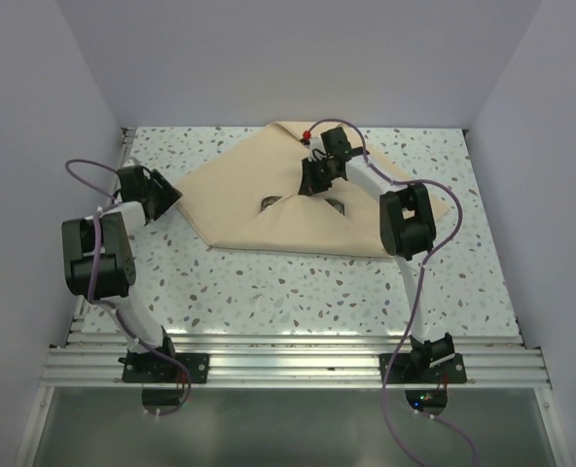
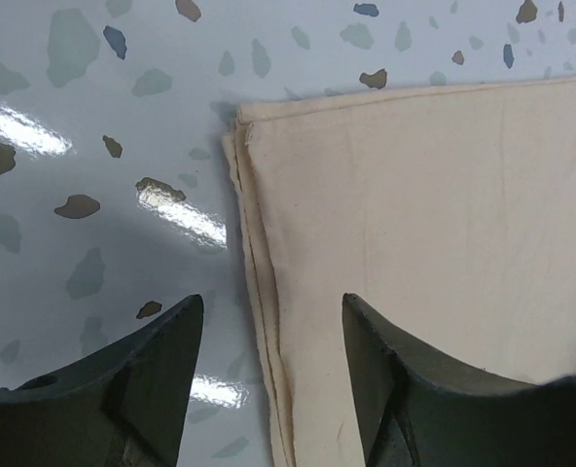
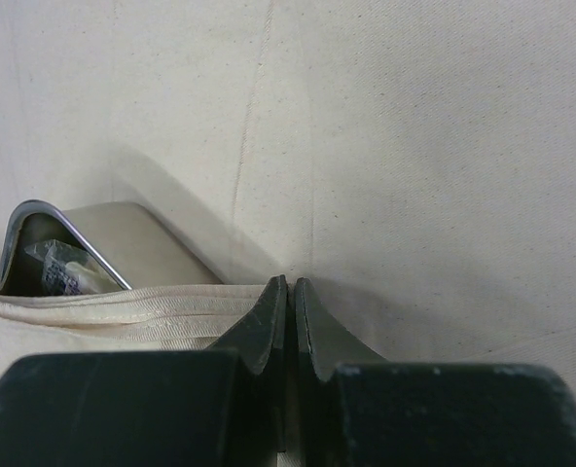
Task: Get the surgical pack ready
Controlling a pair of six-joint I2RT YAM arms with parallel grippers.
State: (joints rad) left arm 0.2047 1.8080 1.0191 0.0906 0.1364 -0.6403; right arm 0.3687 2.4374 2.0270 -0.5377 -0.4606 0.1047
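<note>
cloth (image 2: 414, 214) edge beneath parted left gripper (image 2: 273, 302), right gripper (image 3: 290, 284) closed at fold

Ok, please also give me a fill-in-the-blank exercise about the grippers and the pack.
The left gripper is ___ above the beige cloth's corner.
The right gripper, at the cloth's middle, is ___.
Beside the right gripper, a steel ___ peeks out from the folds.
Missing words: open; shut; tray.

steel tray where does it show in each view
Top external: steel tray peeks through gaps between the cloth folds, centre.
Left wrist: not in it.
Right wrist: tray corner at left, just above the hemmed cloth edge.
Shared landmark: the tan cloth.
</note>
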